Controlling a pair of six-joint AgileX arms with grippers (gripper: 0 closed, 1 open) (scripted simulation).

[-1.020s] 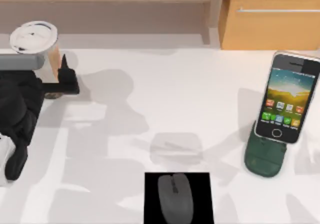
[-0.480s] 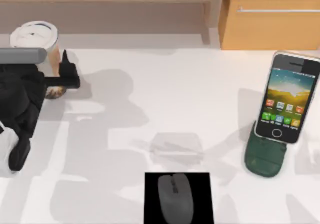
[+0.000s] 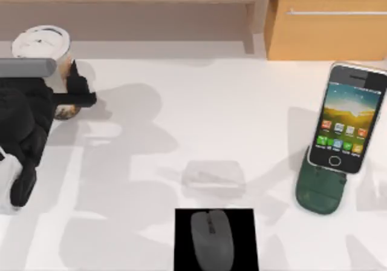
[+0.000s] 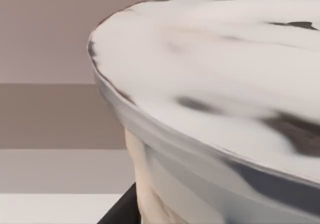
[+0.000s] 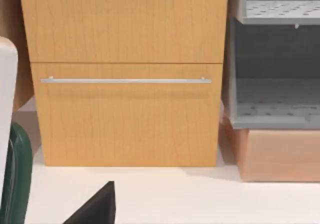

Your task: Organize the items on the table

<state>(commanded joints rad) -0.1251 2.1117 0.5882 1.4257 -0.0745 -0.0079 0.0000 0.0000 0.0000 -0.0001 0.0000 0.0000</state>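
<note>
Reaching across the far left of the table (image 3: 199, 120), my left gripper (image 3: 72, 92) sits at the cup (image 3: 43, 46), its dark fingers (image 3: 81, 95) lying along the cup's right side and over its base. From above the fingers look closed around the lower body, touching it, though the arm's dark bulk hides the other side, so I cannot tell for sure how firm the pinch is. The cup stands upright at the far left corner, its white lid facing up. In the left wrist view the lid (image 4: 215, 84) looms very close, with the cream wall of the cup below it and a dark finger edge (image 4: 120, 211) just beside that wall.

The mouse (image 3: 211, 238) lies on the black pad (image 3: 245, 222) at the near edge, middle of the table, well apart from the cup. The phone (image 3: 344, 117) leans upright in the green stand (image 3: 319, 189) at the right side, screen lit with icons.

A wooden cabinet (image 3: 326, 23) with a metal handle stands beyond the table's far right edge; the right wrist view faces its drawer front (image 5: 127, 109), with the handle (image 5: 125, 80) across it, a grey shelf unit (image 5: 275, 84) beside it and the green stand's edge (image 5: 15, 179) nearby. A dark finger tip (image 5: 95, 209) of my right gripper shows there; whether that hand is spread or closed I cannot tell.
</note>
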